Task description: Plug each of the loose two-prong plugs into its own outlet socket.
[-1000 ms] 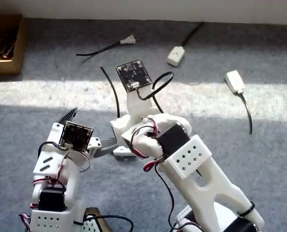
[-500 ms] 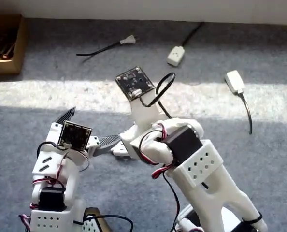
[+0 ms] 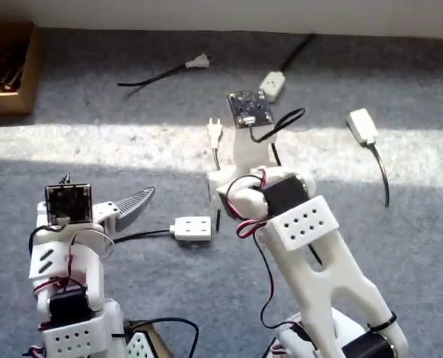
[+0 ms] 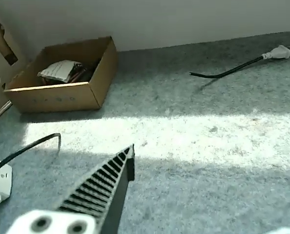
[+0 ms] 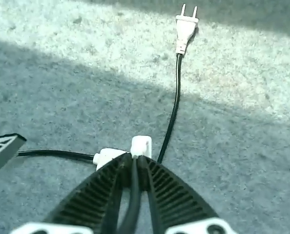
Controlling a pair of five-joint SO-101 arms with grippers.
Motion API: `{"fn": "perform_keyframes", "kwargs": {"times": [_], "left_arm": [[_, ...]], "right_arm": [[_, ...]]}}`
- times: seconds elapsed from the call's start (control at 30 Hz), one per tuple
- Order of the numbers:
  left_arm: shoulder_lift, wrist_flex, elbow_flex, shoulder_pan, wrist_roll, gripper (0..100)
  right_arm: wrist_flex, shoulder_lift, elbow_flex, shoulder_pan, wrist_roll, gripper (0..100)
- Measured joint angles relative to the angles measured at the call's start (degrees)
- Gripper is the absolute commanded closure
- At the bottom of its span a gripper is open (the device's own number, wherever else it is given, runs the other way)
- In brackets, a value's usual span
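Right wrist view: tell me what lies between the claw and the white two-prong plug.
The black cable of the plug on bare carpet, plus a white outlet socket just past the right claw, in the right wrist view.

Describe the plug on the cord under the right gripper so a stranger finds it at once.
A strip of sunlight crosses the grey carpet. Near its middle, in full sun, lies a white two-prong plug. Unlike the other plug in the far shade, its black cord runs under the shut right gripper.
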Motion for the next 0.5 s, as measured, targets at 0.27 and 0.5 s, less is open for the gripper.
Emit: {"fn": "perform_keyframes", "kwargs": {"times": [0.27, 0.5], "left_arm": [[0.0, 0.0, 2.99, -0.09, 4.31, 46], [0.0, 0.0, 3.52, -2.2, 4.66, 46]], "right_arm": [[-0.53, 0.0, 0.18, -3.6, -8.79, 99.3], [1.14, 0.09, 3.87, -3.69, -9.58, 99.3]]}}
